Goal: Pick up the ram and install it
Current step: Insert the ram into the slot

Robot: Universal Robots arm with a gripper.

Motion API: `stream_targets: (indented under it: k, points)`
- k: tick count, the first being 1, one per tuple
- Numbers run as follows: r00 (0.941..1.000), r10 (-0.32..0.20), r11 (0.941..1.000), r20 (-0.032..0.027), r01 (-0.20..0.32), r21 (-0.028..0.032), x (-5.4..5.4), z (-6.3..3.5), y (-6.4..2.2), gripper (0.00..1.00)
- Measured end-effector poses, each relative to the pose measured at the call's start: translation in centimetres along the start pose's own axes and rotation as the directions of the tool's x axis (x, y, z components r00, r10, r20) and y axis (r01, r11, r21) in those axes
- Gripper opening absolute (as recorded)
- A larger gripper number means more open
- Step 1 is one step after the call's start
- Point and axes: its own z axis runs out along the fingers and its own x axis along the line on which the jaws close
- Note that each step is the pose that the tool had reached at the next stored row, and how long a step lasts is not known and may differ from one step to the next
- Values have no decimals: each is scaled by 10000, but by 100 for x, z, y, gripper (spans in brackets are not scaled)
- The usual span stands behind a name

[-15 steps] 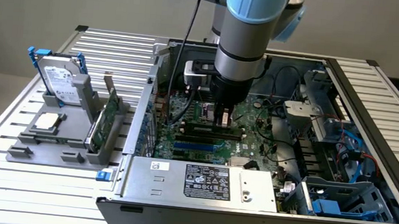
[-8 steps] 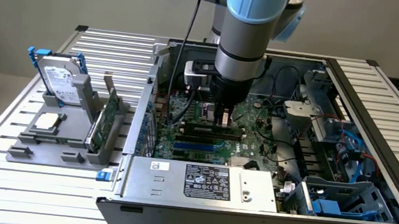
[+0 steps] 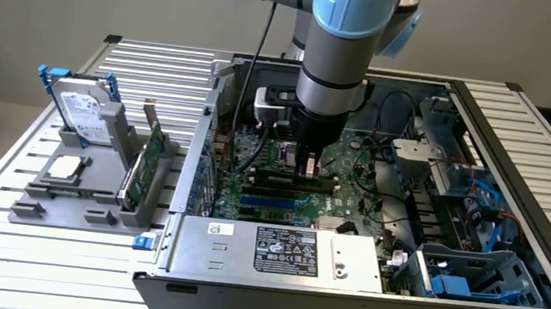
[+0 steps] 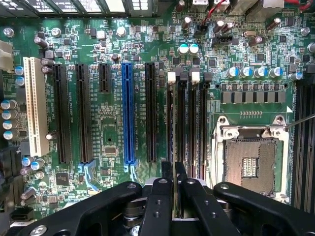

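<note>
Nearest, at the lower centre of the exterior view, one power supply (image 3: 288,250) sits along the front of the open computer case (image 3: 511,166). Behind it, at the frame's centre, the gripper (image 3: 309,164) reaches down to the motherboard (image 3: 360,198).

In the wrist view its fingers (image 4: 158,201) are clenched on the ram (image 4: 173,142), seen edge-on as one thin strip. It lies along the outermost of four memory slots (image 4: 194,123), on the side away from the one CPU socket (image 4: 251,157). I cannot tell whether it is seated.

A slight tilt or offset could jam the ram on the slot walls and bend it. A closed latch would block it.

Expansion slots: one white (image 4: 35,105), one blue (image 4: 128,113), three long black, one short black. At the exterior view's left, one fixture (image 3: 64,212) holds one hard drive (image 3: 80,113) and one green card (image 3: 147,159).
</note>
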Motion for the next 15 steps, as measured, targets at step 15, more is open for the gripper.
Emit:
stream_targets:
  k: [15]
  points:
    - [10000, 4, 9999, 10, -4, -121, 4, -246, 7, 14]
